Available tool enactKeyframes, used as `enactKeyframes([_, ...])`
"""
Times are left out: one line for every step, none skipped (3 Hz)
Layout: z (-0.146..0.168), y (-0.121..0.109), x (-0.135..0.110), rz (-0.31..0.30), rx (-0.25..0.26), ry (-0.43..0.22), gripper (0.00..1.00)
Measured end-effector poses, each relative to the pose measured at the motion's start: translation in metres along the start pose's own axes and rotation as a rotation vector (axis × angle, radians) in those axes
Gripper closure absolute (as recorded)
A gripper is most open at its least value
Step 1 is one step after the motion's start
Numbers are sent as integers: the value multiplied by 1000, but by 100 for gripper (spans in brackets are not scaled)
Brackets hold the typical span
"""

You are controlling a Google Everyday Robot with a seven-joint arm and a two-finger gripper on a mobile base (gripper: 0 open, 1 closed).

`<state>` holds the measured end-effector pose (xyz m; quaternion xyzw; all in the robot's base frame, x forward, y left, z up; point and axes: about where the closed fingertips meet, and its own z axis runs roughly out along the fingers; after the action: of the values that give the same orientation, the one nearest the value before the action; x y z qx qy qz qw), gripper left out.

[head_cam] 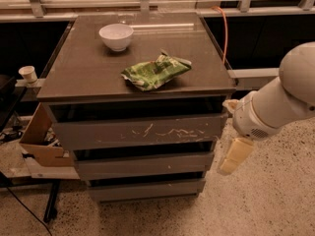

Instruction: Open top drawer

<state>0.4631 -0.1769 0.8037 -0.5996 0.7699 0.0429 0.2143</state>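
Observation:
The top drawer (138, 131) is the tallest of three grey-brown fronts on a low cabinet. It has pale scratch marks across its centre-right and a dark gap above it. It sits flush in line with the two narrower fronts below it. My gripper (235, 156) hangs off the white arm at the right. It is just beside the cabinet's right edge, at about the height of the middle drawer, and apart from the top drawer front.
On the cabinet top (74, 73) are a white bowl (116, 36) and a crumpled green bag (155, 71). A cardboard box (42, 141) and a paper cup (28, 73) are at the left. An orange cable (225, 33) runs behind. The floor is speckled.

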Motion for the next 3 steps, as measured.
enactKeyframes([26,-10,-10,-25,2,-39,0])
enactKeyframes([48,-18,-19,-44,7,-64,0])
enactKeyframes([95,-25,-33,-76,-7,-88,0])
